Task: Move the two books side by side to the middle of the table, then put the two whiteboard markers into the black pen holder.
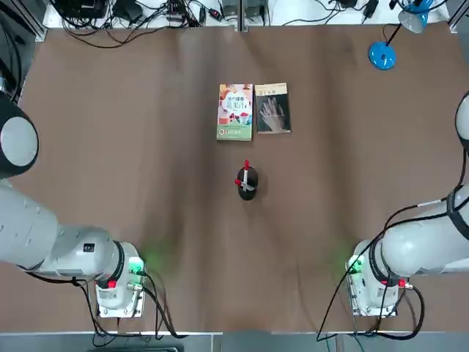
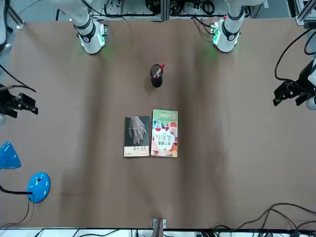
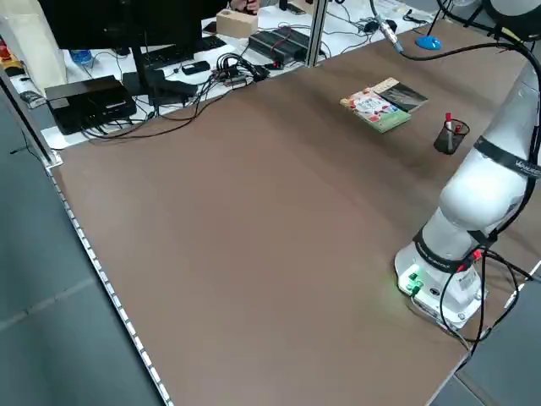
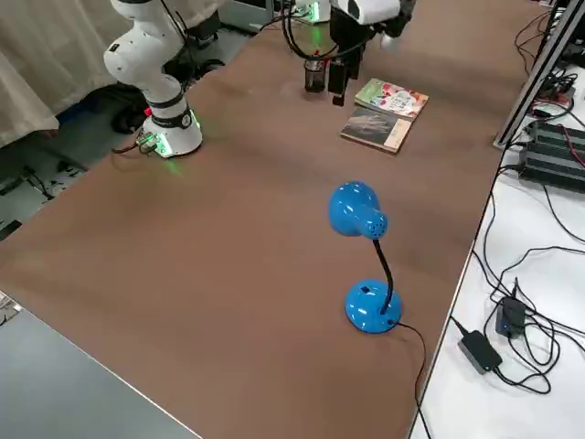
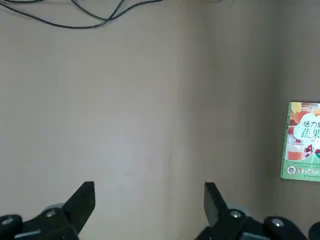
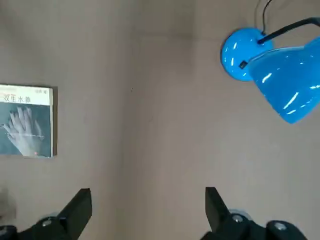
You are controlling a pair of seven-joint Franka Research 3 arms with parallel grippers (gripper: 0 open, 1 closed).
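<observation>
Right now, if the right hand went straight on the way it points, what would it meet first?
Probably bare table: the open right hand points down at it, between the grey book and the blue lamp.

Table (image 1: 146, 147): matt brown surface, smooth, looks like a laminate or mat. Two books (image 1: 253, 111): paper covers, slight sheen. Black pen holder (image 1: 247, 183): dark, looks plastic. Markers (image 1: 246, 170): white plastic barrels, red caps. Desk lamp (image 4: 363, 219) at far right corner: glossy blue shell.
</observation>
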